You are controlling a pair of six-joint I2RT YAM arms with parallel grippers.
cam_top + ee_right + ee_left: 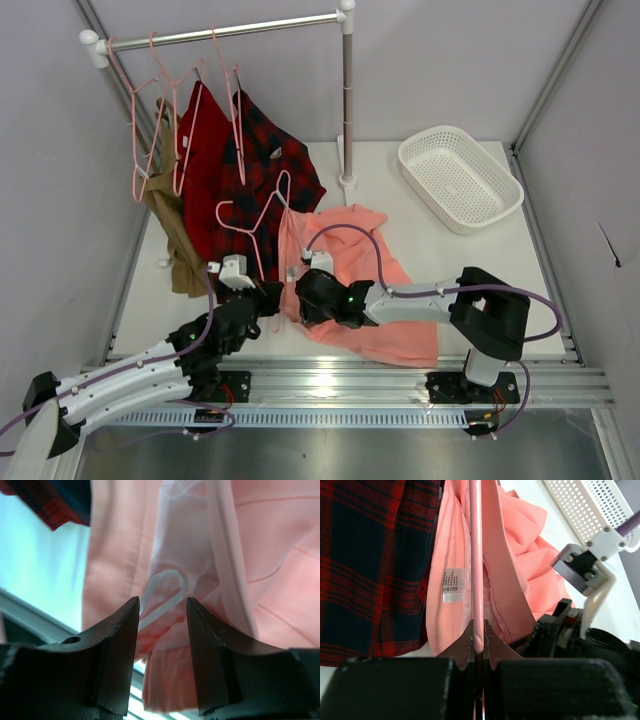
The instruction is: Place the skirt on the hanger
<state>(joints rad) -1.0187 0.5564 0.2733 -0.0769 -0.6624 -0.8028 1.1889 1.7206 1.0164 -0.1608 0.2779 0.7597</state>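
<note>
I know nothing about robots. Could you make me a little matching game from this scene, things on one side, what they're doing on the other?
1 left hand
2 right hand
3 white basket
4 plaid shirt

a hanging from the rail
b open, at the skirt
c shut on the pink hanger
d standing on the table

Pairs: 1-c, 2-b, 3-d, 4-a

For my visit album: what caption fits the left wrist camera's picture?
Left gripper shut on the hanger wire, the skirt with its white label behind it, the plaid shirt at left.
</note>
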